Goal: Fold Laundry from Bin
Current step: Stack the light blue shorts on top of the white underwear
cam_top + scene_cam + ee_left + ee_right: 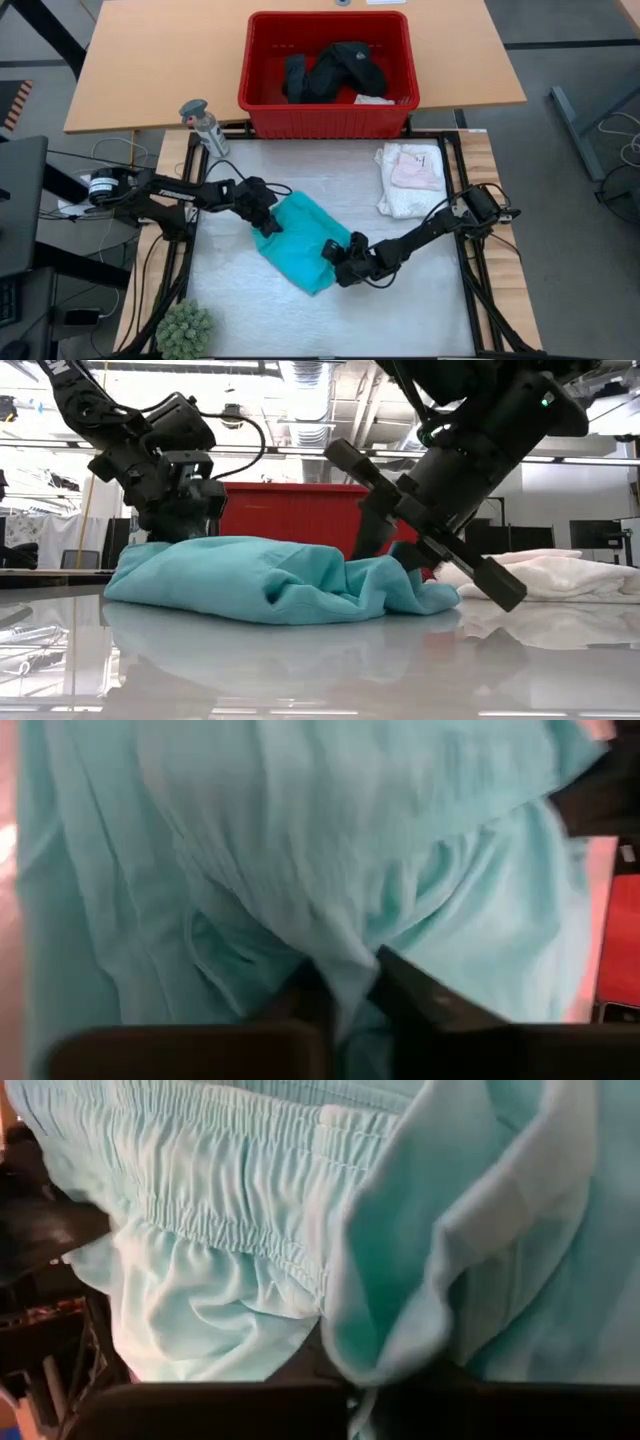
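On table, left claw [268,226] and right claw [335,252] each pinch turquoise shorts [300,240].

High cam looks straight down on the whole table [250,320]. Low cam sits at tabletop height, facing the far red bin [290,510]. Both wrist cams are pressed close to the turquoise shorts [330,850], which all views share.
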Controlling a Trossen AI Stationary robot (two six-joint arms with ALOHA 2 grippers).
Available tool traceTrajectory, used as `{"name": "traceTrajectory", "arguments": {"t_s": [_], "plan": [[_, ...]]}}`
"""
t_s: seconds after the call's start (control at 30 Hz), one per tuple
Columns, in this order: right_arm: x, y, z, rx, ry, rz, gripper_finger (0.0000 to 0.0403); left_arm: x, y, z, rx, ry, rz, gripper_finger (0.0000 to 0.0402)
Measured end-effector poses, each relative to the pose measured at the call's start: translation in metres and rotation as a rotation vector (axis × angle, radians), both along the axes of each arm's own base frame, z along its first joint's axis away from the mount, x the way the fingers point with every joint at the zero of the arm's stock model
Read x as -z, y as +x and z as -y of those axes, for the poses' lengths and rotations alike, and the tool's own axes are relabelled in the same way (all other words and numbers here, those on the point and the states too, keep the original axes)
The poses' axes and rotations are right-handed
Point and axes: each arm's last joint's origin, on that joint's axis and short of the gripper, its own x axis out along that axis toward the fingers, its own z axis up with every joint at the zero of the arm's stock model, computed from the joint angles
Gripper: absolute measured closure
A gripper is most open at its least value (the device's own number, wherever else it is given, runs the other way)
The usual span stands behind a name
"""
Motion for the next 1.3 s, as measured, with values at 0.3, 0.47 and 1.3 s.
{"name": "traceTrajectory", "arguments": {"t_s": [0.3,0.47,1.3], "plan": [[-0.011,-0.004,-0.005,-0.008,-0.062,-0.023,0.0372,0.013,0.019,-0.002,-0.011,-0.192,0.046,0.0401],[-0.045,-0.023,-0.004,-0.014,-0.12,-0.194,0.0372,-0.01,0.039,-0.008,-0.012,-0.181,0.13,0.0401],[-0.193,-0.123,0.074,0.114,-0.481,-0.491,0.0372,-0.166,0.182,-0.086,0.02,0.14,0.556,0.0401]]}}
